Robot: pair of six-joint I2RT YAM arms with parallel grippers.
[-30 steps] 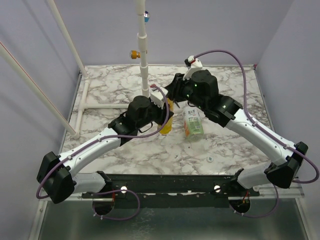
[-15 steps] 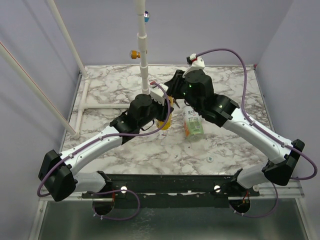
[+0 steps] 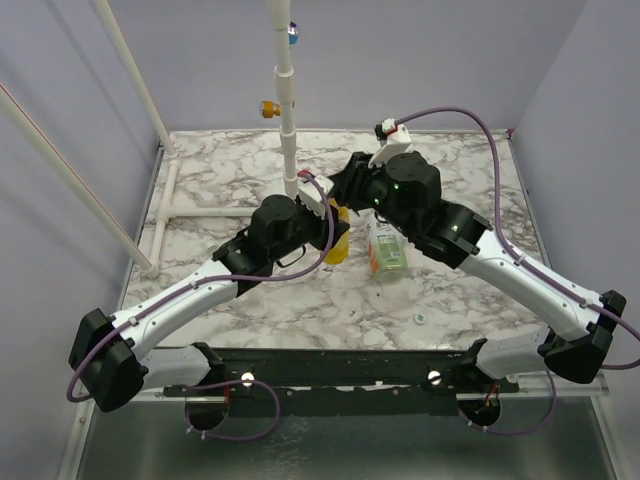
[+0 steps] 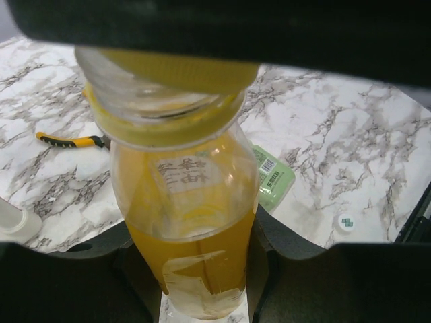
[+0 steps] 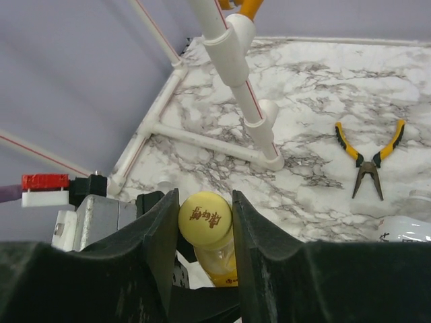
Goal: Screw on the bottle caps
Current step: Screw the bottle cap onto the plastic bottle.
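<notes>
**Yellow cap being turned onto the held bottle**

The left jaws (image 4: 202, 286) were clamped on the body of the yellow bottle (image 4: 188, 215). Directly above them, the right jaws (image 5: 204, 205) were closed on the yellow cap (image 5: 205, 222) tilted at its mouth. Within the last second the right wrist had swung round about the cap, probably a tightening turn, but this cap was not yet screwed down. Beside both jaws the clear bottle (image 3: 386, 250) lay on the surface (image 3: 230, 165), and a whitish cap (image 3: 421, 319) sat loose well short of them. Pliers (image 5: 369, 158) lay beyond.
</notes>
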